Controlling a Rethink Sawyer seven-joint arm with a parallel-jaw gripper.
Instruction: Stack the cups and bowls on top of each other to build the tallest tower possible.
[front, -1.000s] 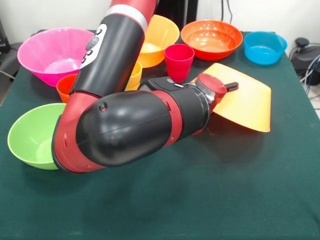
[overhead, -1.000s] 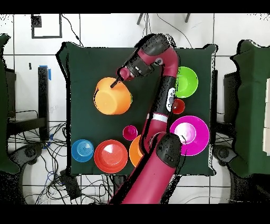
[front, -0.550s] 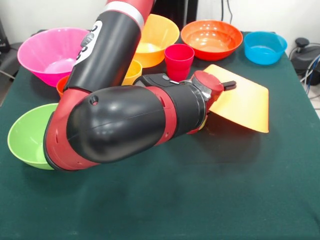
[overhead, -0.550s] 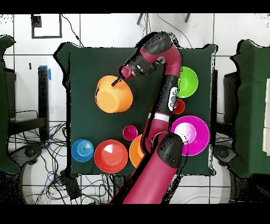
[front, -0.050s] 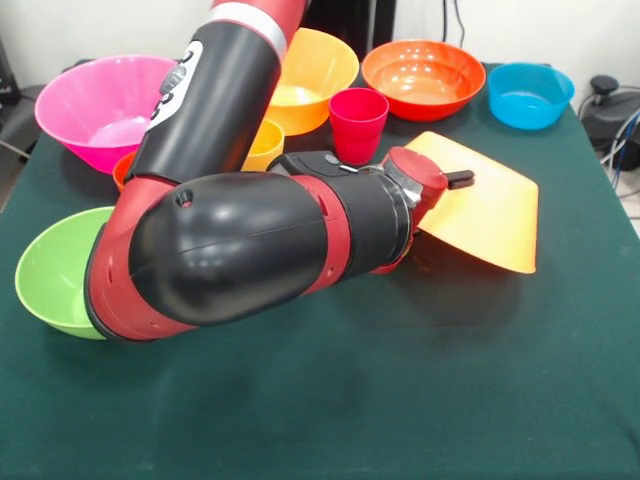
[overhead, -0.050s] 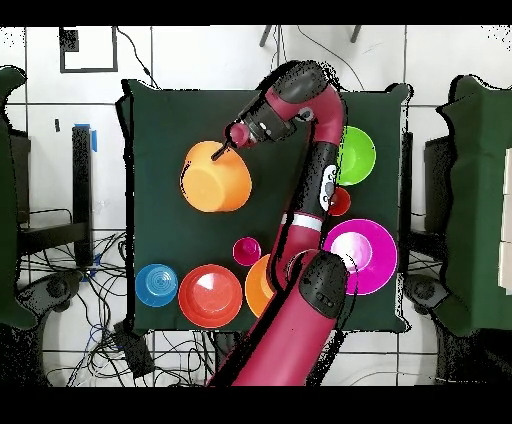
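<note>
My gripper (front, -0.050s: 455, 181) is shut on the edge of a large flared orange bowl (front, -0.050s: 485, 215), and one dark finger lies over its outer wall. The bowl is tilted with its outside toward the front camera and a shadow beneath it. From above, the gripper (overhead, -0.050s: 223, 155) sits at the bowl's (overhead, -0.050s: 215, 182) far edge. A second orange bowl (front, -0.050s: 322, 62) stands behind my arm. A pink bowl (front, -0.050s: 100, 100), a red-orange bowl (front, -0.050s: 423, 78), a blue bowl (front, -0.050s: 530, 95) and a lime green bowl (front, -0.050s: 50, 270) stand apart. A magenta cup (front, -0.050s: 358, 122) and a yellow cup (front, -0.050s: 267, 145) stand upright; a red-orange cup (front, -0.050s: 123, 170) is mostly hidden. No tower shows.
My bulky arm (front, -0.050s: 250, 260) lies low across the middle of the table and hides part of the lime green bowl. Bare green cloth (front, -0.050s: 400, 400) fills the front half of the table. Cables and chairs surround the table (overhead, -0.050s: 150, 130) in the overhead view.
My elbow has swung toward the lime green bowl. The gripper and the tilted orange bowl have shifted slightly away from the robot's base.
</note>
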